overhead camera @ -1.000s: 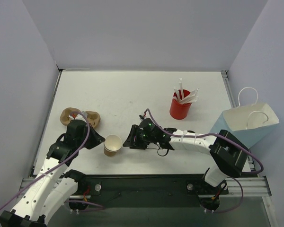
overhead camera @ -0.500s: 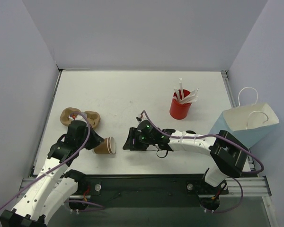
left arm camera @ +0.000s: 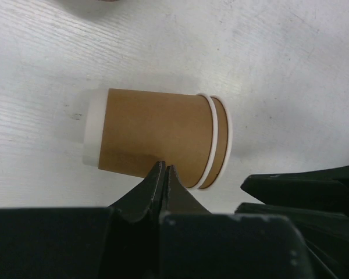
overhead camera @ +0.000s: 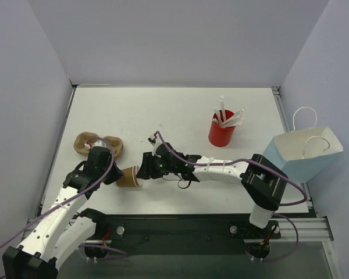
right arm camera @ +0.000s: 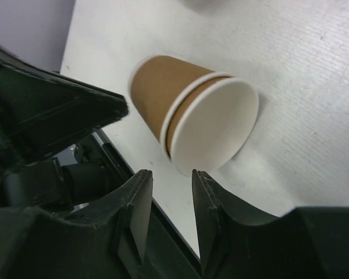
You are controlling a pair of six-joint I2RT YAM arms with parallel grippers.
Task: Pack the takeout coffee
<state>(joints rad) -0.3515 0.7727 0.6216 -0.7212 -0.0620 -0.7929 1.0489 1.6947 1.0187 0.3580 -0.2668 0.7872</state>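
2 nested coffee cups (left arm camera: 157,136), lidless, lie tipped at the near left of the table (overhead camera: 163,110), the clenched left gripper (left arm camera: 163,170) seemingly bracing their side so the right gripper (right arm camera: 170,177), fingers partly apart and empty, can reach the open rim.

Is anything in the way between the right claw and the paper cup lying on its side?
No, nothing I can see. The open right claw faces the paper cup's open mouth. The shut left claw is at the cup's side, not in between.
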